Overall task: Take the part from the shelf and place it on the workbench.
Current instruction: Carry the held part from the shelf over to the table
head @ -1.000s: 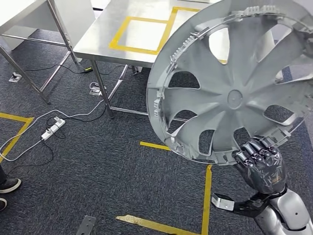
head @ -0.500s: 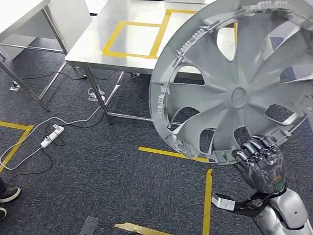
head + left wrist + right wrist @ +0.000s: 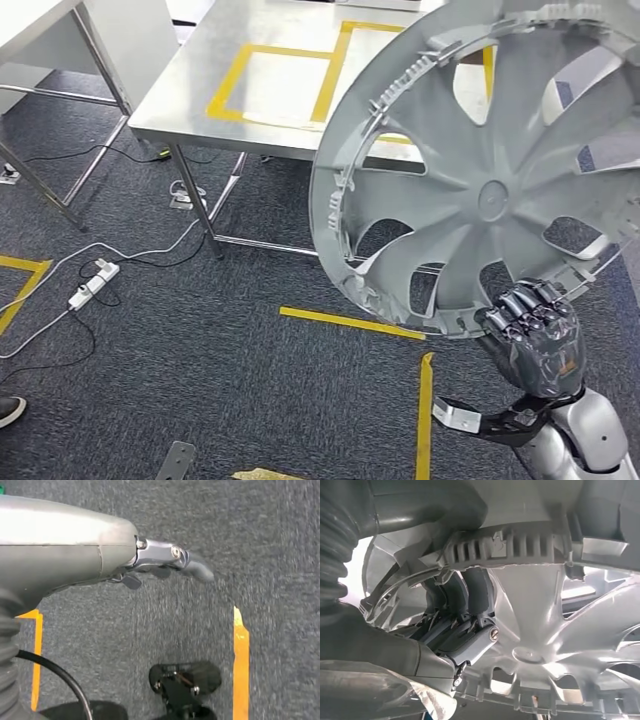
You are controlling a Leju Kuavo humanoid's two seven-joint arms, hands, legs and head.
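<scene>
A white power strip (image 3: pixel 92 283) lies on the carpet left of the steel surface (image 3: pixel 173 95), with cables trailing under it. Yellow tape (image 3: pixel 226 88) marks a square on the surface top. The left hand (image 3: pixel 166 565) hangs over the carpet, its fingers (image 3: pixel 196 570) extended and holding nothing. Right of the surface and overlapping its near corner, the silver wheel cover (image 3: pixel 483 170) stands tilted in the air. The right hand (image 3: pixel 537 335) grips its lower rim, dark fingers (image 3: pixel 478 592) curled over the rim's edge.
</scene>
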